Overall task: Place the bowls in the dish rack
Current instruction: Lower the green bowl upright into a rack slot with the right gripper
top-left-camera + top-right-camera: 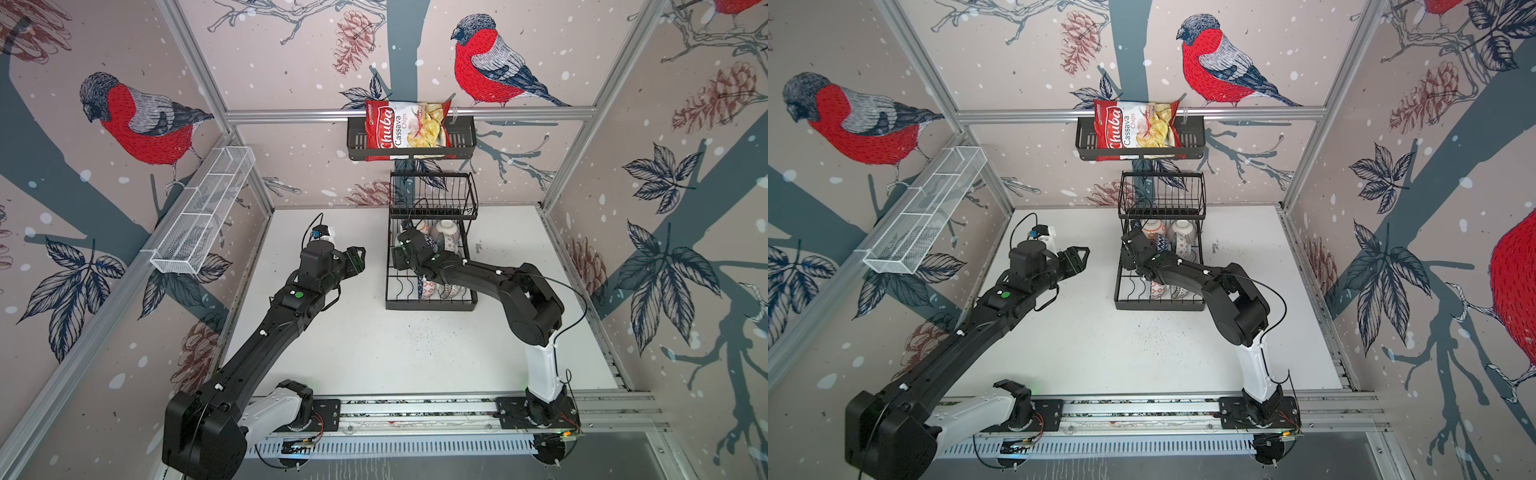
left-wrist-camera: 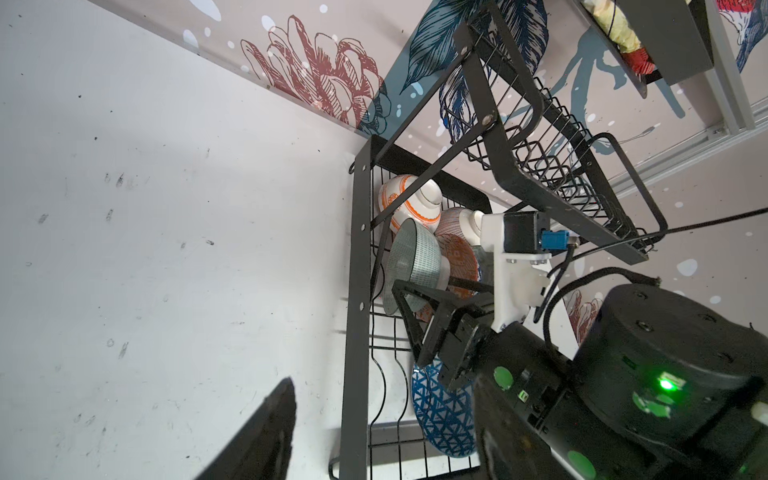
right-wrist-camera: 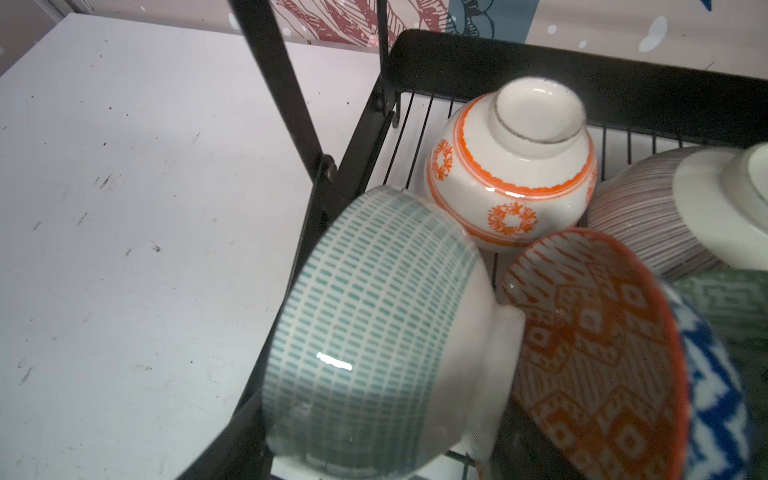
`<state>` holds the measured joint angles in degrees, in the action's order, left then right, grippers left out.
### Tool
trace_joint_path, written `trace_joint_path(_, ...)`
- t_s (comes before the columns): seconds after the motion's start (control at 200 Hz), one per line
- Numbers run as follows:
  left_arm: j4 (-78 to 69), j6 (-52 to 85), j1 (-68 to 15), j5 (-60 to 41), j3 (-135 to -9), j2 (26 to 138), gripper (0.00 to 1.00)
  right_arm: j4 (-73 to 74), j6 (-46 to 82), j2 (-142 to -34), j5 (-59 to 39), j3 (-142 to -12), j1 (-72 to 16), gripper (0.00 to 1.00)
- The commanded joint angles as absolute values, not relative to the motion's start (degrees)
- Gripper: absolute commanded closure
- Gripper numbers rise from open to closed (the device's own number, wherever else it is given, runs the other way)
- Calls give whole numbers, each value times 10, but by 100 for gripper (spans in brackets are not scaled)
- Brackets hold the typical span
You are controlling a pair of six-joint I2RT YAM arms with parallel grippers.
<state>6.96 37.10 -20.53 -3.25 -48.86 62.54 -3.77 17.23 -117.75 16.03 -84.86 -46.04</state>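
On the white table (image 1: 374, 353), the left gripper (image 1: 358, 259) hangs open and empty near the black two-tier wire dish rack (image 1: 432, 305). The right gripper (image 2: 415, 293) reaches into the lower tier, its jaws apart at the rim of a white bowl with teal dashes (image 3: 374, 332). Whether they press it, I cannot tell. Other patterned bowls (image 3: 511, 174) crowd behind it.

We are looking into a robotics lab cell: aluminium frame bars (image 1: 291, 114) hold panels of printed bird wallpaper (image 1: 141, 124) around a scuffed white tabletop (image 1: 374, 353). At six o'clock a metal rail (image 1: 415, 409) carries the left arm (image 1: 257, 345) and right arm (image 1: 540, 365); at twelve o'clock stand household props, a chips bag (image 1: 399, 131) and dish rack (image 1: 430, 306).
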Motion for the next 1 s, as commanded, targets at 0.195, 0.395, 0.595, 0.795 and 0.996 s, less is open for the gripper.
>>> trace_joint_path(0.195, 63, 368, -204, -34, -483, 615, 34, -95, 183, -1202, 123, -875, -461, 36)
trace_joint_path(0.395, 61, 368, -201, -34, -480, 612, 33, -101, 192, -1202, 130, -871, -458, 31)
trace_joint_path(0.595, 60, 369, -200, -36, -480, 612, 33, -100, 195, -1197, 132, -867, -456, 25)
trace_joint_path(0.795, 61, 369, -200, -36, -479, 613, 33, -107, 198, -1195, 132, -871, -454, 22)
trace_joint_path(0.996, 61, 369, -200, -37, -479, 613, 34, -115, 202, -1191, 135, -871, -453, 20)
